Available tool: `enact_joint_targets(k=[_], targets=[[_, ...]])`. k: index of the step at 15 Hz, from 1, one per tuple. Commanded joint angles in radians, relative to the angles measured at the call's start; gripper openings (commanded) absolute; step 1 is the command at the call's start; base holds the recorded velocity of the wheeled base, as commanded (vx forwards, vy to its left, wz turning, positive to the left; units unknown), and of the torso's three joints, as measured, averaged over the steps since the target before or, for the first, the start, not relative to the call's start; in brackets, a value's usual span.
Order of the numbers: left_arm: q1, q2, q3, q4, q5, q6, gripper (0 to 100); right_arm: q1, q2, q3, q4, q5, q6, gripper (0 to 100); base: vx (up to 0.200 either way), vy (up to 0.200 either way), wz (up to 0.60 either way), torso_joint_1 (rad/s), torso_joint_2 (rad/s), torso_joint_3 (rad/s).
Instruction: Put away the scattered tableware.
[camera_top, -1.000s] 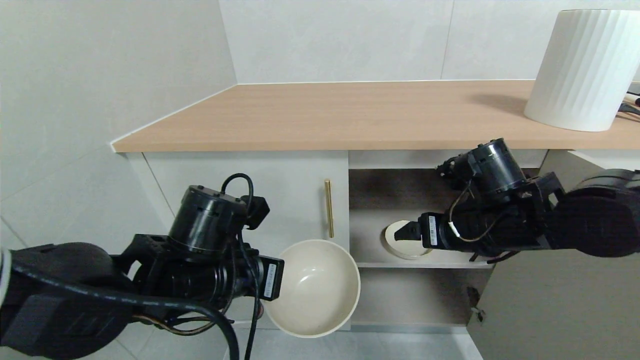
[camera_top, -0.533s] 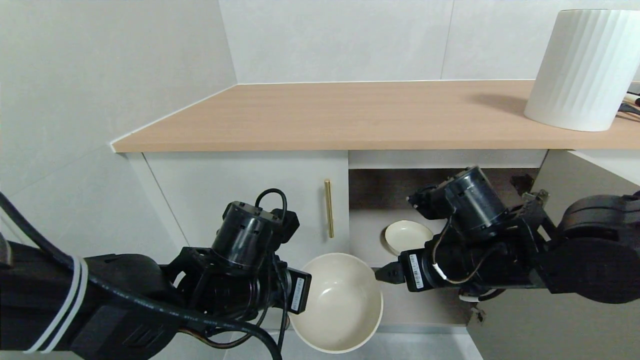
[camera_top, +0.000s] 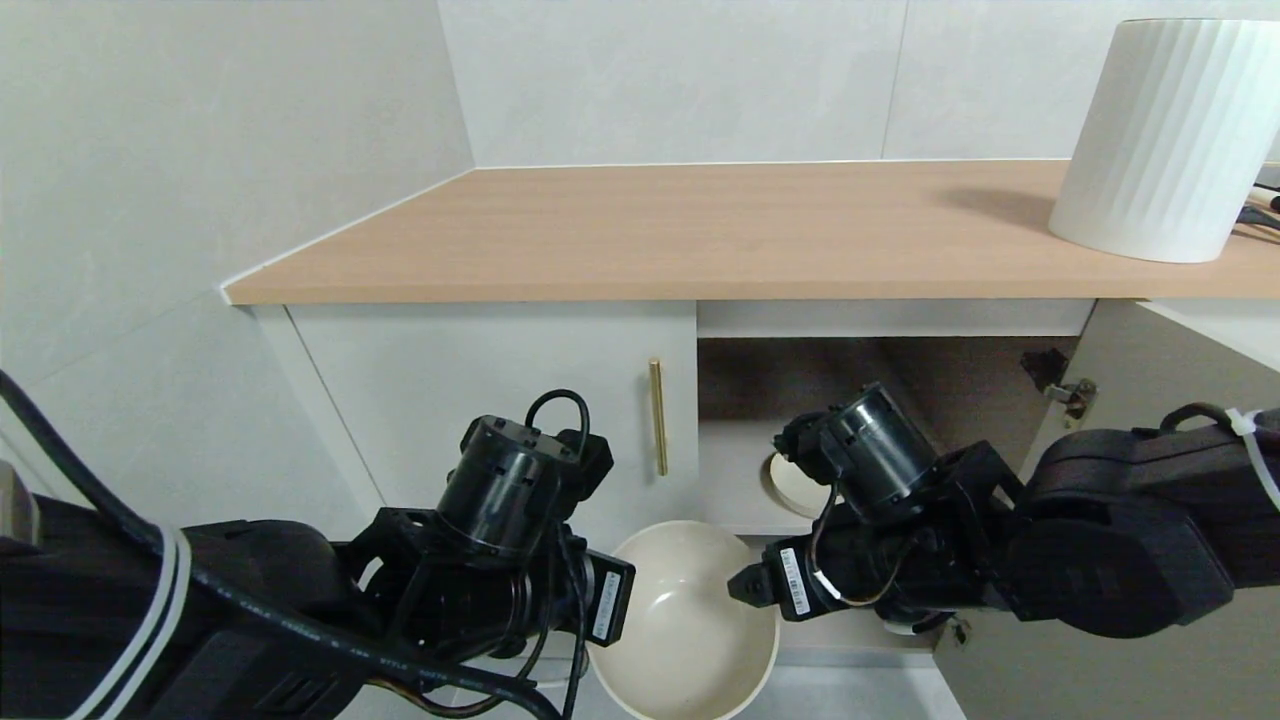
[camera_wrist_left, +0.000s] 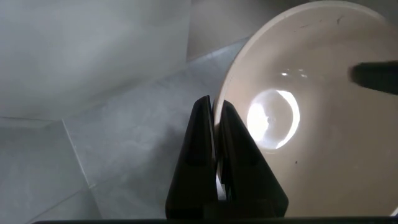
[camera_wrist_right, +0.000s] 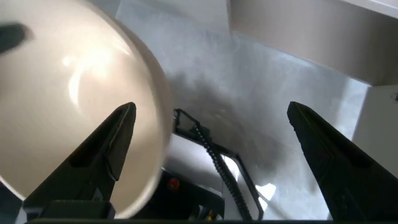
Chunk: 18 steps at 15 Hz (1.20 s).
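Soft, even light fills the scene. Bright glare spots sit inside the bowl (camera_wrist_left: 273, 118). The cupboard (camera_top: 800, 370) is shadowed inside, darkest at its far wall.

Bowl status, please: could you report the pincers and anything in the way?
Left pincer shut on bowl rim. Right pincer open, beside bowl. Dish on shelf. Right arm in front of shelf.
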Motion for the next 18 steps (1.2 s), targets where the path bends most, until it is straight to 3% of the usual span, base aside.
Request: enact_joint_targets(k=[1,2,3,12,13,16,18], targets=[[-0.002,0.003,0.003,0.0,0.0,0.0,0,0.008,0.023,0.001,-0.013,-0.002,0.002,100,0.0,0.0,0.0,0.0,0.0,0.0],[-0.004,0.004,0.002,0.0,0.0,0.0,0,0.009,0.027,0.001,-0.016,-0.007,0.002,100,0.0,0.0,0.0,0.0,0.0,0.0],[-0.007,0.006,0.003,0.0,-0.001,0.0,0,0.017,0.032,0.001,-0.022,-0.022,0.004,0,0.0,0.0,0.0,0.0,0.0,0.0],[-0.007,0.032,0.003,0.0,0.013,0.001,0,0.029,0.032,0.007,-0.022,-0.03,0.002,0,0.0,0.0,0.0,0.0,0.0,0.0],[-0.007,0.035,0.002,0.0,0.028,0.001,100,0.029,0.034,0.007,-0.022,-0.03,0.004,0,0.0,0.0,0.0,0.0,0.0,0.0],[-0.006,0.034,0.002,-0.025,0.042,-0.003,100,0.023,0.035,0.013,-0.022,-0.033,0.004,0,0.0,0.0,0.0,0.0,0.0,0.0],[-0.006,0.034,0.003,-0.026,0.06,-0.003,100,-0.026,0.073,0.013,-0.022,-0.033,0.013,0,0.0,0.0,0.0,0.0,0.0,0.0]])
